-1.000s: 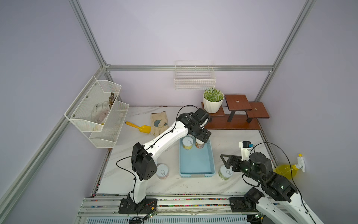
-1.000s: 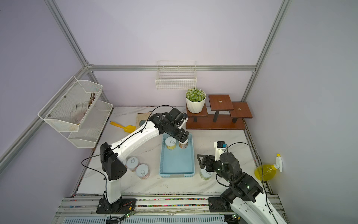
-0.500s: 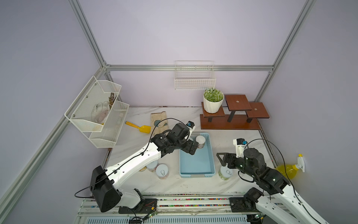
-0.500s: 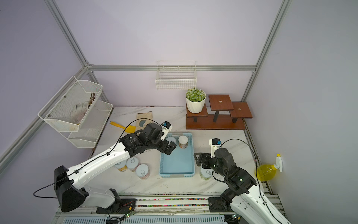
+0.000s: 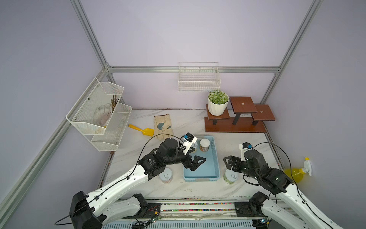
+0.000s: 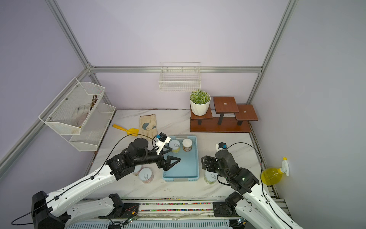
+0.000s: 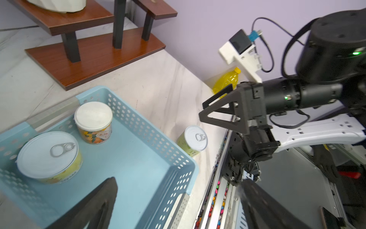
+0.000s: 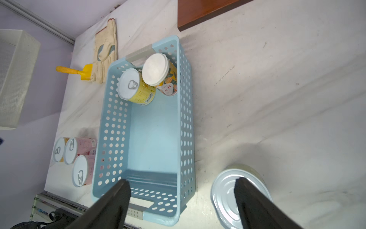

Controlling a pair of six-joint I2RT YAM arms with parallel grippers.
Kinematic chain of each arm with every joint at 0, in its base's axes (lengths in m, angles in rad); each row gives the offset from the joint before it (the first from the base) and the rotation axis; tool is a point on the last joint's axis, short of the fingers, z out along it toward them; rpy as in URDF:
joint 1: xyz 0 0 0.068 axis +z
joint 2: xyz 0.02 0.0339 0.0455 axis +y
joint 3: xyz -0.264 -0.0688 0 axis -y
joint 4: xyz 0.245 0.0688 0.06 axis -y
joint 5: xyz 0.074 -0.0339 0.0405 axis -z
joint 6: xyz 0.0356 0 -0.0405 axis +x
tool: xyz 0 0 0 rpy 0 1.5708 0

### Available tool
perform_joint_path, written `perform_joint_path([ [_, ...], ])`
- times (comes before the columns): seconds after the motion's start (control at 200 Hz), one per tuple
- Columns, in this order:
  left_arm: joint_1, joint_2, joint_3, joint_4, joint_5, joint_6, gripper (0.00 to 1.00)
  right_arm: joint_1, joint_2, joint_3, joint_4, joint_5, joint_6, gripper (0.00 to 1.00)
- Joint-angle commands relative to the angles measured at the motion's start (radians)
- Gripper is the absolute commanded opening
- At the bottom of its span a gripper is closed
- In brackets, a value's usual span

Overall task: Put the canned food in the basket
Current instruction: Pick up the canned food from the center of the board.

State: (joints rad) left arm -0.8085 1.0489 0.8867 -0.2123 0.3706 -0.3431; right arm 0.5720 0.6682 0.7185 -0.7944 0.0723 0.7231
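Tins [image 6: 146, 175] beside basket [image 6: 187, 166] lie partly under left arm [image 6: 126, 162].

Both top views look steeply down from high at the front onto the whole bench [image 5: 233, 142]. The wrist cameras sit close, both showing the light-blue basket [image 7: 130, 158] from different sides.

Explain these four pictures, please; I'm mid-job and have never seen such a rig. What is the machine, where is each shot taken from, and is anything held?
Two robot arms, left arm and right arm, share a marble table. Two pictures look down from overhead; the other two come from a camera on each wrist. The blue basket holds two tins. Three tins stand at its left, one green-label tin at its right, near the right arm's open jaws. The left arm's jaws hang open over the basket. Nothing is held.
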Motion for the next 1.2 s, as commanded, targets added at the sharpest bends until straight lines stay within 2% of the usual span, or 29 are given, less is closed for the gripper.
perform_joint_path([
  [0.0, -0.006, -0.051, -0.019, 0.154, 0.078, -0.048, 1.0, 0.004, 0.005, 0.043, -0.105, 0.059, 0.087, 0.9],
  [0.21, -0.004, -0.084, -0.038, 0.178, 0.063, -0.05, 1.0, 0.025, 0.021, 0.069, -0.189, 0.109, 0.167, 0.92],
  [0.515, 0.0, -0.067, -0.026, 0.165, 0.106, -0.033, 1.0, 0.117, 0.118, 0.1, -0.318, 0.203, 0.255, 0.93],
  [0.795, 0.0, -0.028, -0.008, 0.171, 0.132, -0.022, 1.0, 0.142, 0.181, -0.022, -0.188, 0.123, 0.284, 0.94],
  [1.005, 0.0, -0.007, 0.0, 0.189, 0.17, -0.022, 1.0, 0.146, 0.215, -0.088, -0.145, 0.121, 0.293, 0.96],
  [1.195, 0.0, -0.013, -0.012, 0.193, 0.159, -0.027, 1.0, 0.146, 0.242, -0.085, -0.15, 0.132, 0.287, 0.96],
])
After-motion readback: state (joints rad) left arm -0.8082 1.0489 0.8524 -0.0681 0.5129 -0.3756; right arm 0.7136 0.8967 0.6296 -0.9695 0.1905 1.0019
